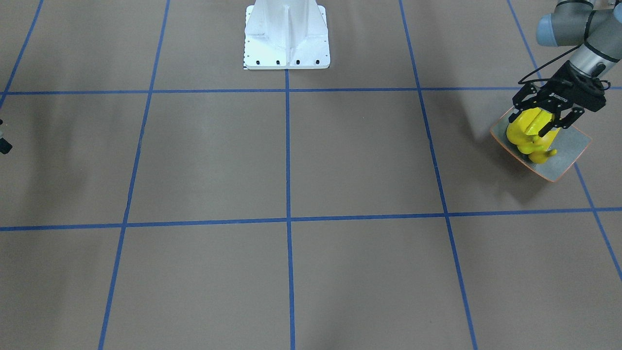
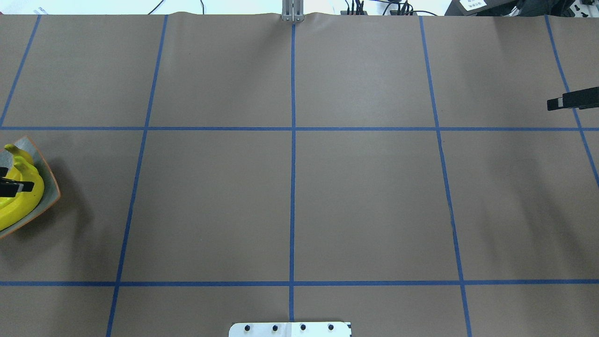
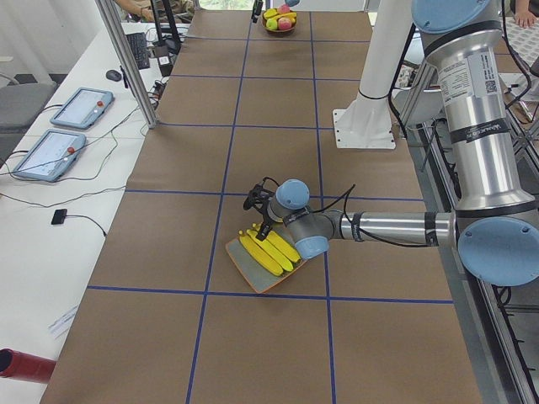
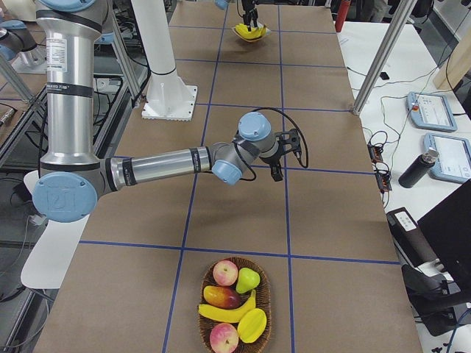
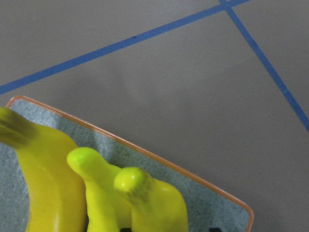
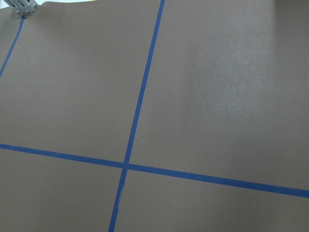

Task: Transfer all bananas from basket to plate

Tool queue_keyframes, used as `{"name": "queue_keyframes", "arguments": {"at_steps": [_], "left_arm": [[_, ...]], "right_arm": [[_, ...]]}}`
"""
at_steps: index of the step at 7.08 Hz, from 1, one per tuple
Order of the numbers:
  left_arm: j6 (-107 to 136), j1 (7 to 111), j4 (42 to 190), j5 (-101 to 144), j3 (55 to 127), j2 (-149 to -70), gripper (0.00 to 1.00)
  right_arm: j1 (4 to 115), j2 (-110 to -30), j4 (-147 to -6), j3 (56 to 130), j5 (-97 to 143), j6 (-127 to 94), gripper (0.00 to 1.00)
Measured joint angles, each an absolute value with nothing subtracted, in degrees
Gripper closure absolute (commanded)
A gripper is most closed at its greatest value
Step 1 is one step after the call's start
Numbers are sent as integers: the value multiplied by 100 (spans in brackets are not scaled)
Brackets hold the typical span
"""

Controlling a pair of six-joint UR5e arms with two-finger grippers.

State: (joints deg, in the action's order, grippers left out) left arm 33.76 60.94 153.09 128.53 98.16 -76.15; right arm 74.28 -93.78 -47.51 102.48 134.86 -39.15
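While three bananas [image 1: 527, 141] lie side by side on the plate [image 1: 571, 148] at the bench's left end | left gripper [image 1: 537, 124] straddles top one, not clamped | last banana [image 4: 228, 311], smooth yellow, in basket [image 4: 237, 259] at right end, long axis across bench | right gripper [image 4: 285, 158] nearer, jaw gap cannot tell

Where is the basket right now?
In the exterior right view the basket sits at the table's near end, on the robot's right, with one banana and other fruit in it; the plate lies at the opposite, left end.
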Motion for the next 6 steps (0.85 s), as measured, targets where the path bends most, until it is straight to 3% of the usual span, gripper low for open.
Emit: {"name": "queue_keyframes", "arguments": {"at_steps": [2,6], "left_arm": [[3395,6870,15203,13736,9842,-7905,0],[3436,7020,15179,13848,9844,-8012,0]], "right_arm": [[7971,-9535,-4742,9719,13836,-2797,0],[9131,-10008,-4774,8343,13972,297,0]]}}
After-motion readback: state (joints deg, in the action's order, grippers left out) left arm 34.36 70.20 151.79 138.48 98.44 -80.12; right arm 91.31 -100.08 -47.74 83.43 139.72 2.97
